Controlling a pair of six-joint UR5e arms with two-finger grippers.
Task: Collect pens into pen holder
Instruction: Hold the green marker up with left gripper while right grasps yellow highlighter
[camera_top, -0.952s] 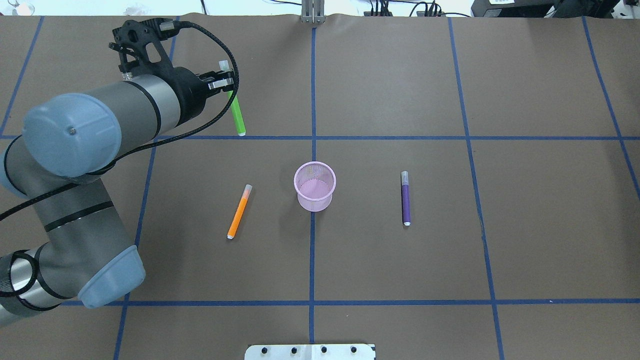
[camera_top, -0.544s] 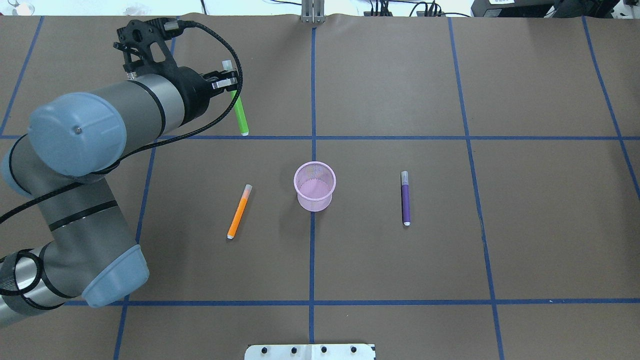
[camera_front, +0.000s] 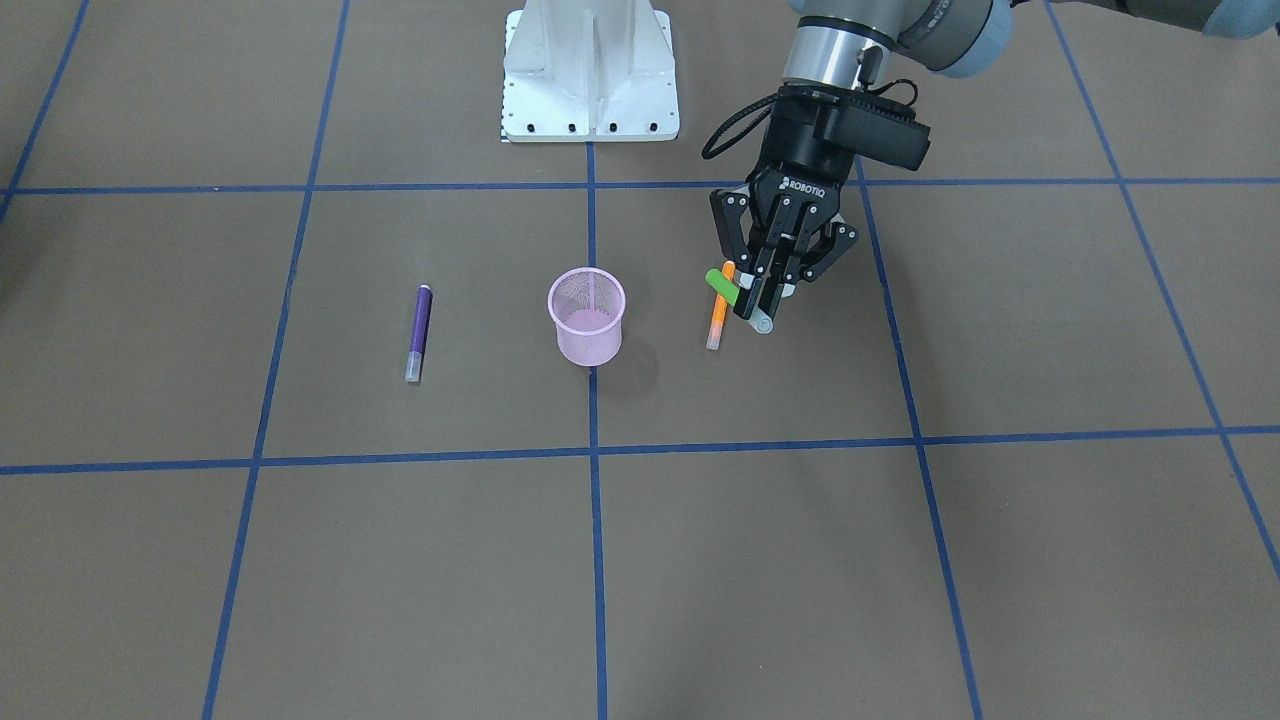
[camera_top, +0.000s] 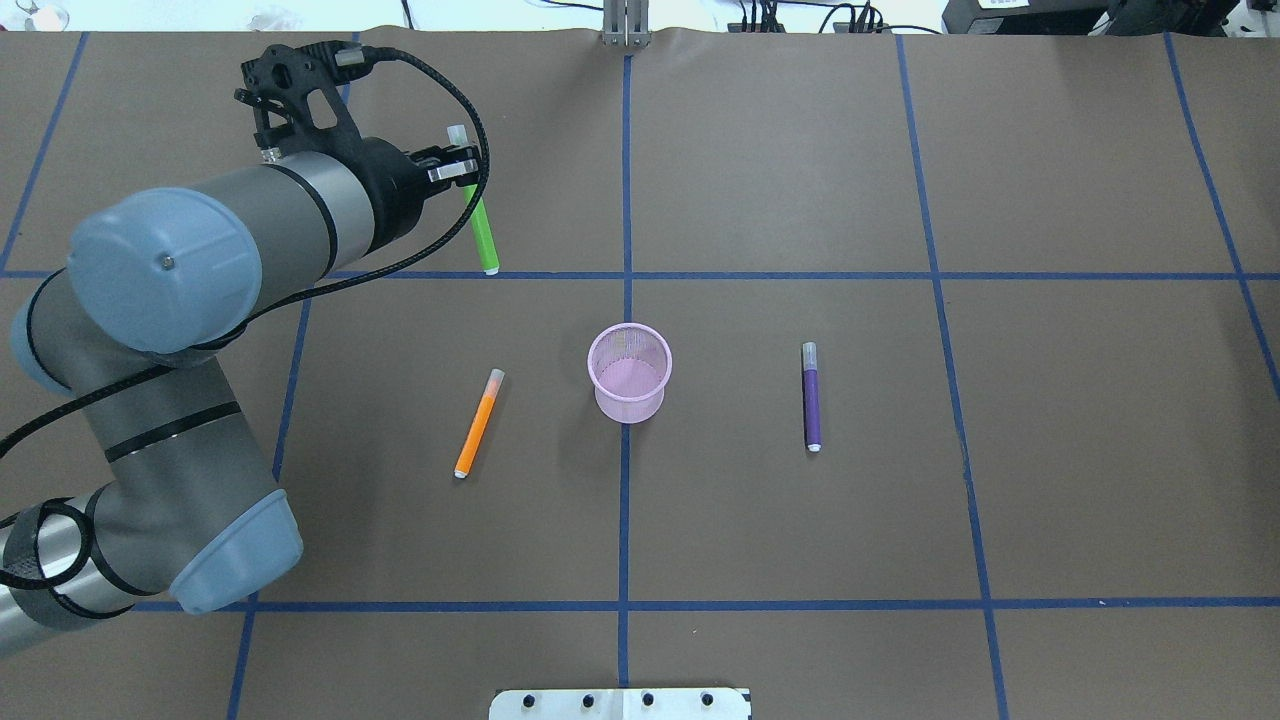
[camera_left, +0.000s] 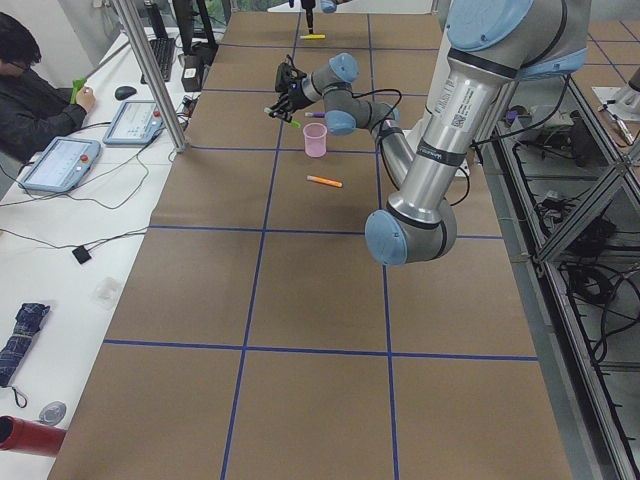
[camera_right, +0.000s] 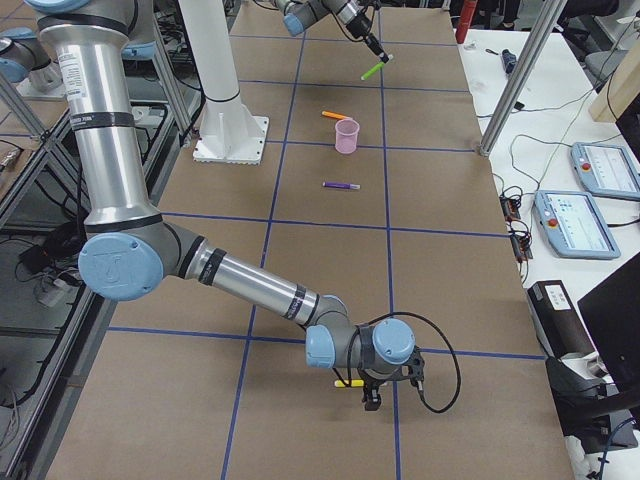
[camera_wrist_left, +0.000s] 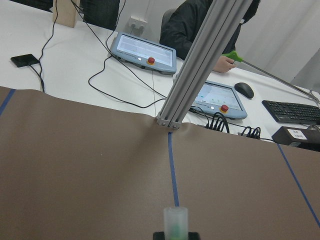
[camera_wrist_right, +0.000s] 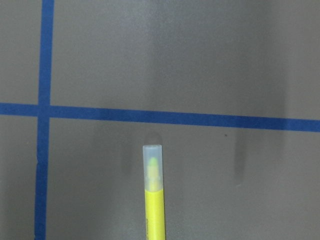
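Note:
My left gripper (camera_top: 456, 170) is shut on the cap end of a green pen (camera_top: 484, 235), which hangs tilted above the table, left of and beyond the pink mesh pen holder (camera_top: 629, 372). The front view shows that pen (camera_front: 720, 286) in the gripper (camera_front: 757, 302), over the orange pen (camera_front: 718, 316). The orange pen (camera_top: 477, 424) lies left of the holder and a purple pen (camera_top: 811, 397) lies to its right. A yellow pen (camera_wrist_right: 154, 196) shows in the right wrist view. My right gripper (camera_right: 370, 392) hangs low beside it (camera_right: 348, 383), open.
Brown paper with blue tape lines covers the table (camera_top: 800, 520). The robot's white base plate (camera_front: 589, 70) stands on the near side of the holder. A person sits with tablets (camera_left: 60, 165) along the table's far side, behind an aluminium post (camera_wrist_left: 200, 65).
My left gripper has shifted slightly to the right with the green pen held in it. The pens on the table and the holder have not moved.

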